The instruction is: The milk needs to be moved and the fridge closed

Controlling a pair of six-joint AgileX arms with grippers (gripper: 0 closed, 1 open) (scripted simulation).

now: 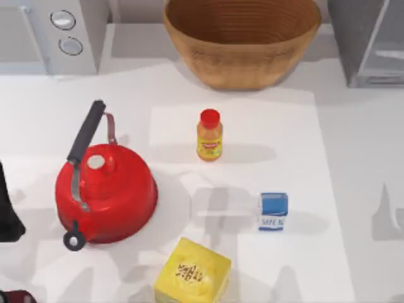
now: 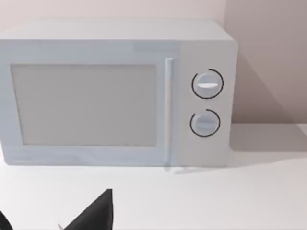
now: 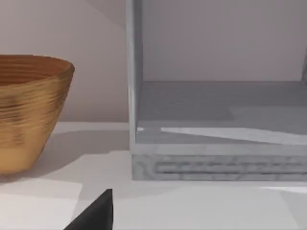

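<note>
The milk (image 1: 273,211) is a small blue-and-white carton standing upright on the white table, right of centre and towards the front. The fridge (image 1: 369,41) is a grey box at the back right. The right wrist view looks into the fridge (image 3: 216,110), whose front is open with a bare grey shelf inside. A dark tip of my right gripper (image 3: 96,214) shows low in that view, well short of the fridge. My left arm (image 1: 9,208) is parked at the table's left edge. A dark tip of my left gripper (image 2: 96,214) faces the pale appliance.
A red kettle (image 1: 104,189) stands at the left, an orange bottle (image 1: 209,136) in the middle and a yellow box (image 1: 192,274) at the front. A woven basket (image 1: 243,38) sits at the back centre, left of the fridge. A pale grey appliance with two knobs (image 1: 53,35) occupies the back left.
</note>
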